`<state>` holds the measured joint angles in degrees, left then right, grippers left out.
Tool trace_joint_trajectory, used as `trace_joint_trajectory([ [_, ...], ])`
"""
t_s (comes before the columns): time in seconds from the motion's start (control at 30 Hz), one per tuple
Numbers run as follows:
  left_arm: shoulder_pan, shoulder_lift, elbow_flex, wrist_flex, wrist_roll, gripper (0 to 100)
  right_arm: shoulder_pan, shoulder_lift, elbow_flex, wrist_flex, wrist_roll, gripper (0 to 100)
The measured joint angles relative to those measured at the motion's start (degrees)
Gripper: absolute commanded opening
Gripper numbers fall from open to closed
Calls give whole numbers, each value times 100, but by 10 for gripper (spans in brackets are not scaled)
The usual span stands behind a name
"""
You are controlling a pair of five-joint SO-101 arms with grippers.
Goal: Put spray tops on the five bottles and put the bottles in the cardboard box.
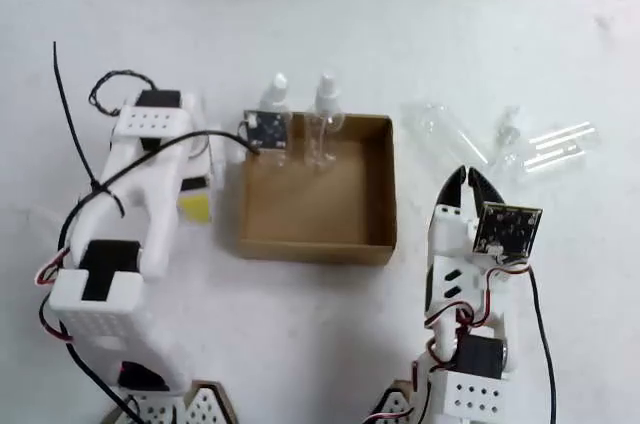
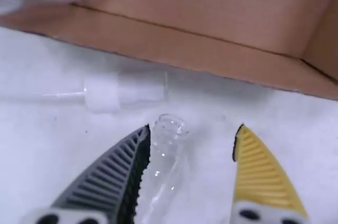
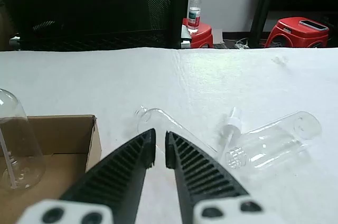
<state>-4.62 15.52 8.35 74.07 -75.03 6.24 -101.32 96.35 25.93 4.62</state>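
Cardboard box (image 1: pixel 315 249) sits open at mid-table on the white cloth-covered table (image 1: pixel 300 344). Two capped bottles (image 1: pixel 277 124) stand upright inside it against its far wall, side by side, each with a spray top fitted.

Left gripper (image 2: pixel 193 129) is just left of the box, low over the table. Its jaws are wide open, with a grey finger on one side and a yellow finger on the other. An uncapped bottle (image 2: pixel 168 145) lies on the table between them, close against the grey finger and apart from the yellow one; it is not gripped. A loose spray top (image 2: pixel 119 93) lies on its side between that bottle's mouth and the outer wall of the box.

Right gripper (image 1: pixel 468 176) is right of the box, pointing to the far side. Its black jaws are almost closed, with a thin gap between the tips and nothing in them. Beyond the tips a first clear bottle (image 1: pixel 445 129) lies on its side. Farther right lie a second spray top (image 3: pixel 232 121) and a second clear bottle (image 3: pixel 274 139), close together.
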Motion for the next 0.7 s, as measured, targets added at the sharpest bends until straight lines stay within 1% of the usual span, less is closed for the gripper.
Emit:
trace_joint_trajectory([
  [0.1,0,0,70,-79,-88,236,0,0,0,0,0,22],
  [0.27,0,0,79,-70,-246,168,0,0,0,0,0,22],
  [0.4,-79,0,88,-211,-475,181,0,0,0,0,0,22],
  [0.63,-202,0,88,-246,-519,185,0,0,0,0,0,22],
  [0.7,-202,0,88,-246,-677,185,0,0,0,0,0,22],
])
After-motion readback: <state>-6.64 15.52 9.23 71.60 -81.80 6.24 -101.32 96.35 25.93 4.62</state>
